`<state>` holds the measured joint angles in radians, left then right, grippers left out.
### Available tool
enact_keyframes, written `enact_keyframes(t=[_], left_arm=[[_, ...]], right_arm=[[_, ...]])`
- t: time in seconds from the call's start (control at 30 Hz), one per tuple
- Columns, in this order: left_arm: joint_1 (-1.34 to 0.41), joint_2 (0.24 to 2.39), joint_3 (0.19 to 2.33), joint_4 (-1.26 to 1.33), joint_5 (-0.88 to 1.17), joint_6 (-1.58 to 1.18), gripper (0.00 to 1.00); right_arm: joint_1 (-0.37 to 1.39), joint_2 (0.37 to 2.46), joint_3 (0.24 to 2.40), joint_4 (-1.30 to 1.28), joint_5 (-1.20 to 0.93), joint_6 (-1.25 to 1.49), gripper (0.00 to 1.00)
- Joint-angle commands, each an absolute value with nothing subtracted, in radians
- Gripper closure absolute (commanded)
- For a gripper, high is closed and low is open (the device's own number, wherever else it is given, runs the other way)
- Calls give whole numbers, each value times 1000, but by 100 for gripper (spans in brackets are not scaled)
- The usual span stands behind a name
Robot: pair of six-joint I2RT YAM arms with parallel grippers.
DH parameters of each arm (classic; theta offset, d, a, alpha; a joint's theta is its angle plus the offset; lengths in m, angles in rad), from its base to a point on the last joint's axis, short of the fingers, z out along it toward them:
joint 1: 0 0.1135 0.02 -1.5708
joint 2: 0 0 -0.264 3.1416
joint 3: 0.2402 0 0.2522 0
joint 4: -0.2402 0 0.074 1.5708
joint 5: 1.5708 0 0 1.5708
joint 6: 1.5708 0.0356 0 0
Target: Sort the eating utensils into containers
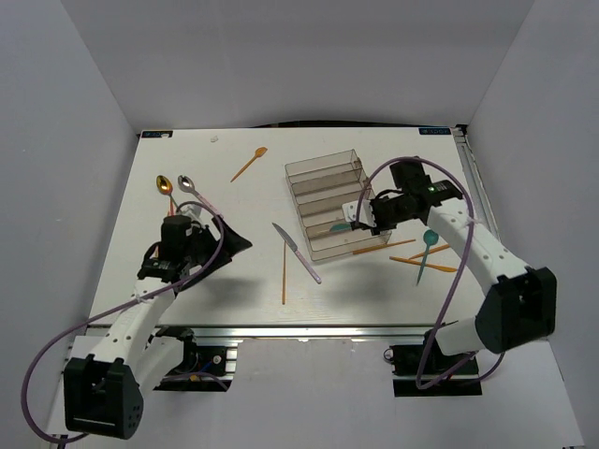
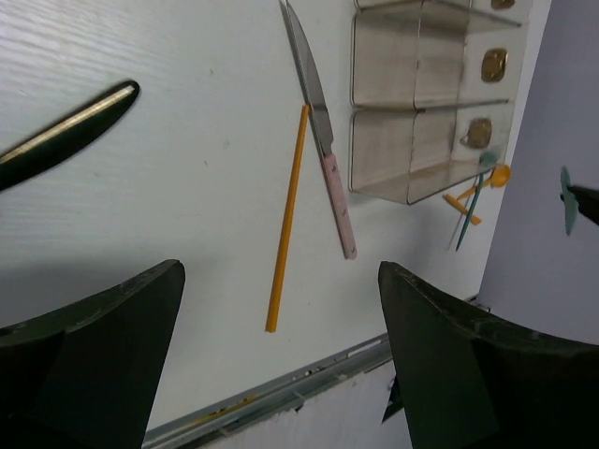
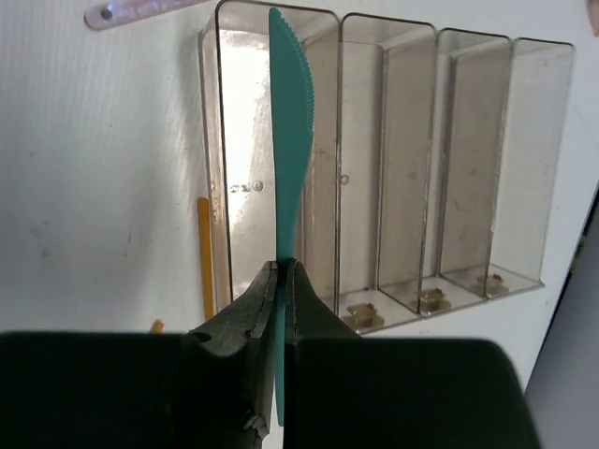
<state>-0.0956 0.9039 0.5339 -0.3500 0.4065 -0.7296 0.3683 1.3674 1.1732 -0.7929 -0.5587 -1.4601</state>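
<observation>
The teal knife [image 3: 290,140] is clamped by its handle in the right pincer [image 3: 281,271], whose jaws are nearly together on it. The serrated blade reaches straight ahead of the pincer, over the end compartment of the clear tray [image 3: 552,140]. This looks like the placing step for this utensil. How high the knife sits above the compartment floor, I cannot tell.

The next move calls for keeping the knife in line with the narrow slot, bringing it down between the walls and letting go. The blade lies close to the wall shared with the next compartment, so a slight twist could catch the tip there.

To the left of this pincer an orange utensil [image 3: 203,253] lies just outside the tray wall. A silver knife [image 1: 298,253] and an orange stick [image 1: 284,271] rest on the table [image 1: 225,299] further out.

The left pincer [image 2: 281,281] stands wide and holds nothing. The stick and the silver knife are ahead of it, and a black utensil [image 2: 65,131] is off to its left.
</observation>
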Motion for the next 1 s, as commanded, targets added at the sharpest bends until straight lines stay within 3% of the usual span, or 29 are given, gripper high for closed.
enact_keyframes(t=[0.0, 0.37, 0.6, 0.7, 0.8, 0.97], left_arm=[[-204, 929, 543, -322, 319, -825, 5], [-366, 1026, 591, -321, 181, -1000, 20], [-492, 1158, 667, -334, 114, -1147, 24], [-546, 1244, 757, -400, 63, -1181, 26], [-571, 1333, 849, -465, 46, -1219, 27], [-606, 1512, 986, -558, 48, -1302, 42]], right_arm=[[385, 1474, 1235, -790, -523, -1614, 96], [448, 1603, 1217, -635, -492, -1539, 94], [446, 1634, 1183, -514, -433, -1442, 53], [439, 1623, 1207, -512, -449, -1405, 41], [419, 1611, 1252, -528, -498, -1312, 38], [355, 1556, 1315, -526, -627, -1087, 38]])
